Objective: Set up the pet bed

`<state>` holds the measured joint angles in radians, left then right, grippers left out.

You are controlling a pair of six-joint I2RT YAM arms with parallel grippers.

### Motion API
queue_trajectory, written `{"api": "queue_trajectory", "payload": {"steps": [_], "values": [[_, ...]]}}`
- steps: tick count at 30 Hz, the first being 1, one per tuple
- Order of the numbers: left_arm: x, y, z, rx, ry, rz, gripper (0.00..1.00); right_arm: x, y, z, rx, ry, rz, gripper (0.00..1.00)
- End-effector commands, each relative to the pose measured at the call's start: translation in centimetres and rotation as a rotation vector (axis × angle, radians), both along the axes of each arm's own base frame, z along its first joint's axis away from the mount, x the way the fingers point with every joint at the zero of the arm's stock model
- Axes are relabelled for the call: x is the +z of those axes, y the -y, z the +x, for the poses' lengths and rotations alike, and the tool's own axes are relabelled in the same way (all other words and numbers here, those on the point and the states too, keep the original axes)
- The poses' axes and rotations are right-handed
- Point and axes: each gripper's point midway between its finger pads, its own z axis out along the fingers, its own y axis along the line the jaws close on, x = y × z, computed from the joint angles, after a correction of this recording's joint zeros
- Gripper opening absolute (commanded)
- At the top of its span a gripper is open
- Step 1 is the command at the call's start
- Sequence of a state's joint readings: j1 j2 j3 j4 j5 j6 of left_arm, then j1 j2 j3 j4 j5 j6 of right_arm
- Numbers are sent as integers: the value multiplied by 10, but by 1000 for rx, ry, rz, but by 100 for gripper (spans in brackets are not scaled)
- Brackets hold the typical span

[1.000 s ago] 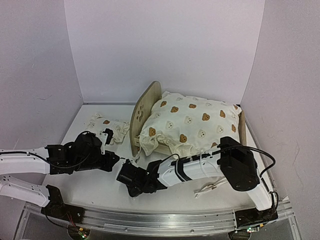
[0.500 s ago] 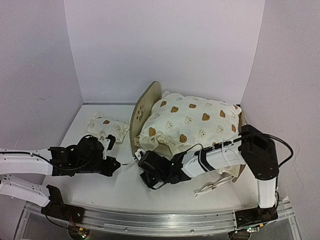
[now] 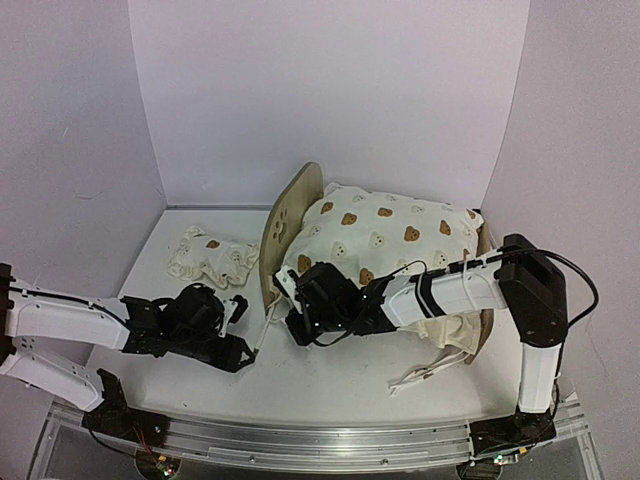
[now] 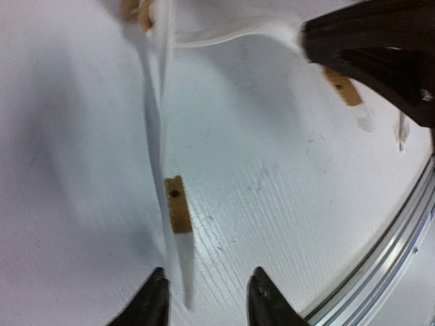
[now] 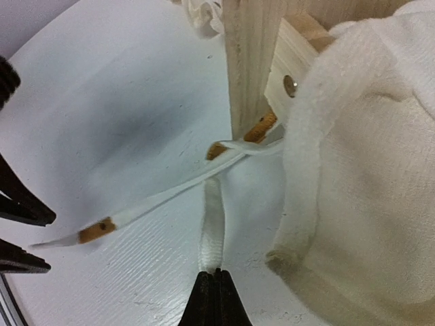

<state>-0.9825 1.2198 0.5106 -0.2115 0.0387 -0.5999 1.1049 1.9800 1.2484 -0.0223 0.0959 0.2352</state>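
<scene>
The pet bed (image 3: 288, 222) stands at the back, its wooden headboard on the left. A cream bear-print cushion (image 3: 385, 245) lies on it. My right gripper (image 3: 296, 322) is at the bed's near left leg (image 5: 255, 61), shut on a white cushion tie (image 5: 213, 227) that runs up to the leg. My left gripper (image 3: 246, 345) is low on the table, open. A second tie (image 4: 178, 204) with brown marks lies loose between its fingers (image 4: 155, 299), nearer the left one. The cushion's edge (image 5: 367, 170) hangs beside the leg.
A small bear-print pillow (image 3: 210, 257) lies on the table left of the headboard. More loose ties (image 3: 425, 372) trail on the table under the right arm. Metal rail (image 3: 320, 440) runs along the near edge. White walls close three sides.
My left gripper has opened and let go of its tie, and has moved down. My right gripper has shut on the other tie and moved up toward the bed's leg.
</scene>
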Motion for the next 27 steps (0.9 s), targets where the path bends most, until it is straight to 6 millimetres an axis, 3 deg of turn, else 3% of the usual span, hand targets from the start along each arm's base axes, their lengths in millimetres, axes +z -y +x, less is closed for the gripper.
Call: {"api": "queue_trajectory", "payload": {"steps": [1, 4, 6, 11, 13, 18, 27], "values": [[69, 32, 25, -49, 162, -154, 53, 29, -8, -6, 50, 35, 92, 0], [86, 19, 43, 21, 228, -187, 60, 31, -6, -10, 65, 27, 101, 0], [101, 22, 54, 16, 313, -237, 56, 31, -4, -13, 72, 22, 117, 0], [119, 32, 85, -30, 588, -265, 20, 34, -2, -16, 70, 24, 150, 0], [118, 40, 91, -90, 684, -237, 14, 35, -1, -16, 71, 22, 154, 0], [117, 41, 95, -170, 919, -203, 17, 39, -2, -14, 68, 29, 173, 0], [90, 69, 114, -271, 989, -122, 19, 49, -2, -14, 72, 45, 193, 0]]}}
